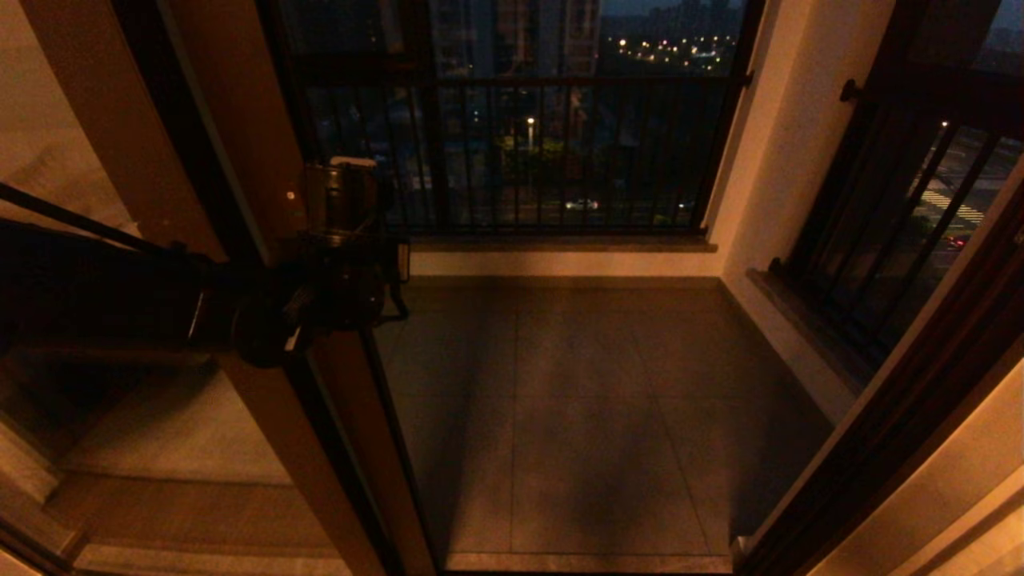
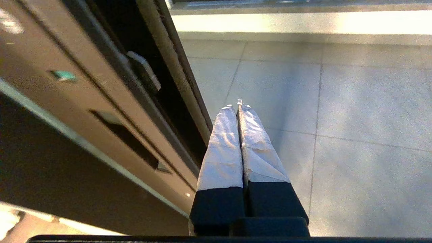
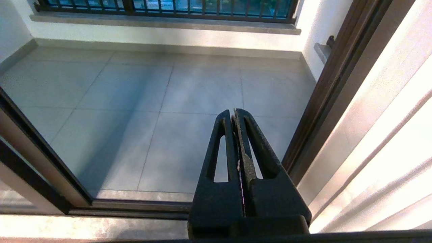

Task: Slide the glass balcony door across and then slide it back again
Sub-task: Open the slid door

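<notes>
The glass balcony door [image 1: 336,416] stands at the left of the doorway; its reddish-brown frame runs from the top left down to the bottom centre. The left wrist view shows the door's frame [image 2: 84,84] close up, with a slim recessed handle slot [image 2: 125,135]. My left arm reaches in from the left, and my left gripper [image 1: 352,172] [image 2: 238,107] sits just past the door's free edge, on the opening side. Its white-taped fingers [image 2: 222,148] are shut on nothing. Whether they touch the edge I cannot tell. My right gripper [image 3: 233,113], also shut and empty, hangs over the threshold near the right jamb.
The doorway opens on a tiled balcony floor [image 1: 576,416]. A black-barred railing window [image 1: 520,144] closes the far side, and another barred window [image 1: 904,208] is on the right wall. The dark right jamb [image 1: 904,416] and the floor track [image 3: 135,206] bound the opening.
</notes>
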### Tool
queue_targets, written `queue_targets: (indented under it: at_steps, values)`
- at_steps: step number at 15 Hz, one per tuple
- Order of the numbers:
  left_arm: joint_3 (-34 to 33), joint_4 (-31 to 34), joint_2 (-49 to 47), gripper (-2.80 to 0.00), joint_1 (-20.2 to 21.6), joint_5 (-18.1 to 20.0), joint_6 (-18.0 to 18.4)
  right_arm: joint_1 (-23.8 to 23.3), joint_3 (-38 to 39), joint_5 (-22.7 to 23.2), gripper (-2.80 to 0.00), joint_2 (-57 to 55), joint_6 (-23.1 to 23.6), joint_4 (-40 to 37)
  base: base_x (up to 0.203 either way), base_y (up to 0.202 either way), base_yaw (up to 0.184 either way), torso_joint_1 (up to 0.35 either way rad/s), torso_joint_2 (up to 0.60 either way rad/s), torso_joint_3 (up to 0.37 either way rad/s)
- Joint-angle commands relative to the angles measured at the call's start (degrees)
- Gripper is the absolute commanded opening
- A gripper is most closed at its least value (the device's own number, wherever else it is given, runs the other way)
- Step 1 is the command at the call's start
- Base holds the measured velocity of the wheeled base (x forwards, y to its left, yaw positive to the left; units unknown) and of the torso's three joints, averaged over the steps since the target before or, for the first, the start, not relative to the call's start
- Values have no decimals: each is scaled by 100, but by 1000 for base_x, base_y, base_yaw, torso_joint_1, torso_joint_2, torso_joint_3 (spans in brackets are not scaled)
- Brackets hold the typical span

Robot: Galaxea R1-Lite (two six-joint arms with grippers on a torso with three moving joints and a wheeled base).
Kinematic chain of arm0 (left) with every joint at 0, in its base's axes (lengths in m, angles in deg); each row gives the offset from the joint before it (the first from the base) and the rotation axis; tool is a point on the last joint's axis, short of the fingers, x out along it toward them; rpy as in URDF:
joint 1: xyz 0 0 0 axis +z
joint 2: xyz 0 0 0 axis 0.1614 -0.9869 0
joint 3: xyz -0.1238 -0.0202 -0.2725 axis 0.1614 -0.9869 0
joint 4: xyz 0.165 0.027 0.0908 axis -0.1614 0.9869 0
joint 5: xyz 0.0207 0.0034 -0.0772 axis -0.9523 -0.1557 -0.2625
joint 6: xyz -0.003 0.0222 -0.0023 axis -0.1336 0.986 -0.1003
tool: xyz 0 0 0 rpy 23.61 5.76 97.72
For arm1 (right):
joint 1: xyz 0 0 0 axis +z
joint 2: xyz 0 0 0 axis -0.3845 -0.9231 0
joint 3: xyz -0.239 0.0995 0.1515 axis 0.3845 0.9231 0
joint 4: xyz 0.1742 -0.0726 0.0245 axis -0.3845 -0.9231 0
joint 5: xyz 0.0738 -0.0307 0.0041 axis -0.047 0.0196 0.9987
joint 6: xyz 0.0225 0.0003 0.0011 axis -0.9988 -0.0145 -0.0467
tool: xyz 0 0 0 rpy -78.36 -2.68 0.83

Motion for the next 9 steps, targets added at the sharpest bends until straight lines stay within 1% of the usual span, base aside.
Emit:
queue_targets:
  at_steps: [1,4,6,9]
  values:
    - [-125,-15,124,-280,-35,-22,-1,2,18,5,-280,1,4,0,0,0,0,0,0,0]
    - [-256,-15,326,-280,-37,-26,-7,2,18,5,-280,1,4,0,0,0,0,0,0,0]
    - [-415,4,773,-280,-98,1,11,2,18,5,-280,1,4,0,0,0,0,0,0,0]
    - [-884,129,1562,-280,-135,11,16,2,18,5,-280,1,4,0,0,0,0,0,0,0]
